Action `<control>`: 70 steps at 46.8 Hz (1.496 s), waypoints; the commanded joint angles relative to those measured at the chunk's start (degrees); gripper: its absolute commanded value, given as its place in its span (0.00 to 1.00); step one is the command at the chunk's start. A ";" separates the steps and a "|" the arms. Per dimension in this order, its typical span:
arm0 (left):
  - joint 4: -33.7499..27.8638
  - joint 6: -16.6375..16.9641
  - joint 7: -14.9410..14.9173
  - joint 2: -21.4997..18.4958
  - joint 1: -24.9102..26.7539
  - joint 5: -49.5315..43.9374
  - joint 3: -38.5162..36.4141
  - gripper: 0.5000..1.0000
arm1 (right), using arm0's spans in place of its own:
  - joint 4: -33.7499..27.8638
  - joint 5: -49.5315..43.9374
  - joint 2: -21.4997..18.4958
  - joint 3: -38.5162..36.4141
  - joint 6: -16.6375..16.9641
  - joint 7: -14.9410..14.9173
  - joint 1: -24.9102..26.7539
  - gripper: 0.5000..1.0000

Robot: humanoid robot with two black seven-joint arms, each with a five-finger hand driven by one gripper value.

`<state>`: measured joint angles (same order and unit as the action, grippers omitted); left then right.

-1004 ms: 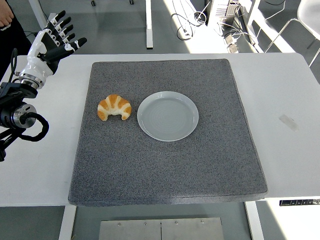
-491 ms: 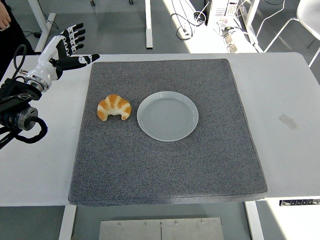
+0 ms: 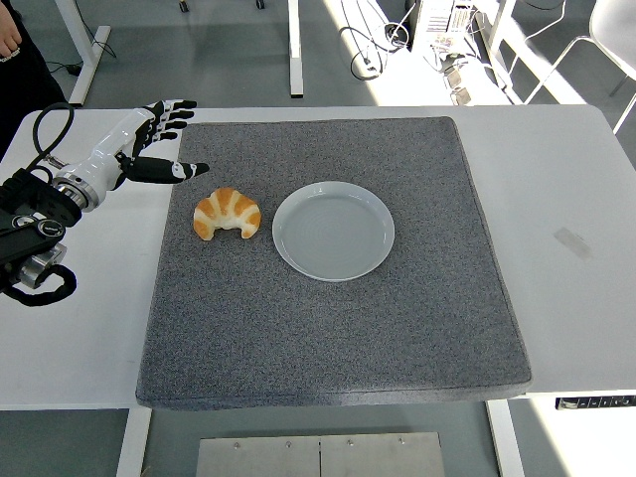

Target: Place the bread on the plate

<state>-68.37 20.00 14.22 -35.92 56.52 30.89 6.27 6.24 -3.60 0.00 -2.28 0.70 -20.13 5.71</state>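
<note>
A golden croissant [image 3: 228, 213], the bread, lies on the grey mat [image 3: 328, 328] just left of an empty pale round plate [image 3: 334, 230]. My left hand [image 3: 164, 139] hovers above the mat's far left corner, up and to the left of the croissant, with its fingers spread and nothing in them. It does not touch the bread. The right arm does not show.
The mat covers most of the white table [image 3: 571, 179]. A small piece of tape [image 3: 573, 241] sits on the table at the right. A person's hand and dark clothing [image 3: 12, 45] show at the top left corner. Cables and table legs stand beyond the far edge.
My left hand has come down and to the right, from beyond the table's far left corner to the mat's corner, nearer the croissant. Croissant and plate have not moved.
</note>
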 commanded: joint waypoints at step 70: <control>-0.97 -4.71 -2.36 -4.51 7.99 16.66 -14.70 0.80 | 0.00 0.00 0.00 0.00 0.01 0.00 0.01 1.00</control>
<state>-70.10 15.30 12.06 -40.70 63.86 47.55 -8.08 6.24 -3.60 0.00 -2.28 0.69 -20.13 5.71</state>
